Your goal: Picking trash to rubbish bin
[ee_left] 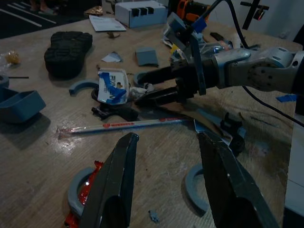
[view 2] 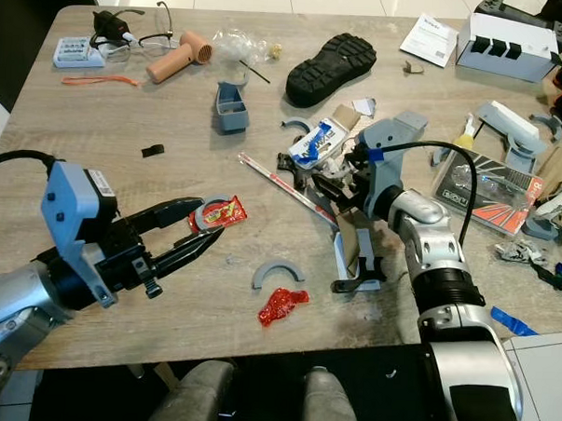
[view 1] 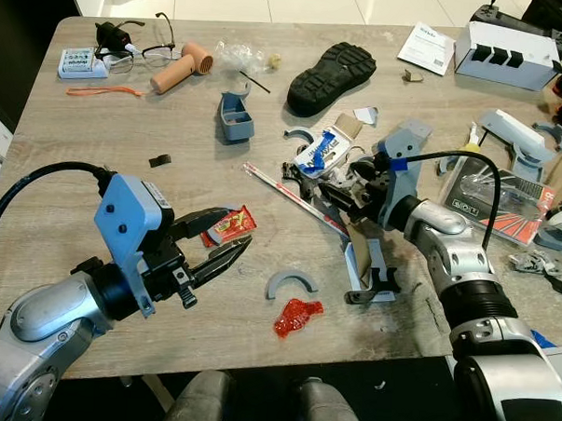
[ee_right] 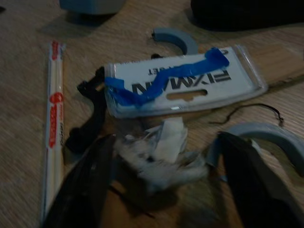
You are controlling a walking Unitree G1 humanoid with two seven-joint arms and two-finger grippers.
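Closest to the near edge of the wooden table lies a crinkled red wrapper, glossy and featherweight, with a grey half-ring just beyond it. The left gripper hovers low near the near-left corner, its two black fingers spread, tips just beside a red snack packet that lies under another grey ring. That packet looks thin and slippery, likely to skate on the wood, so an edge pinch seems the best bet. Further in, toward the middle, the right gripper is down over a crumpled white tissue wad, fingers spread wide on either side of it and not pinching yet. Soft, light, squashable stuff; I'd say closing across the fat middle of the wad would hold it fine, though loose shreds could drop off. Touching it on the far side sits a stiff clear blister pack with blue tape, and a long paper-sleeved pair of chopsticks lies alongside. Further back rests a black rubber shoe sole, chunky and treaded, and at the far-left corner a pair of glasses.
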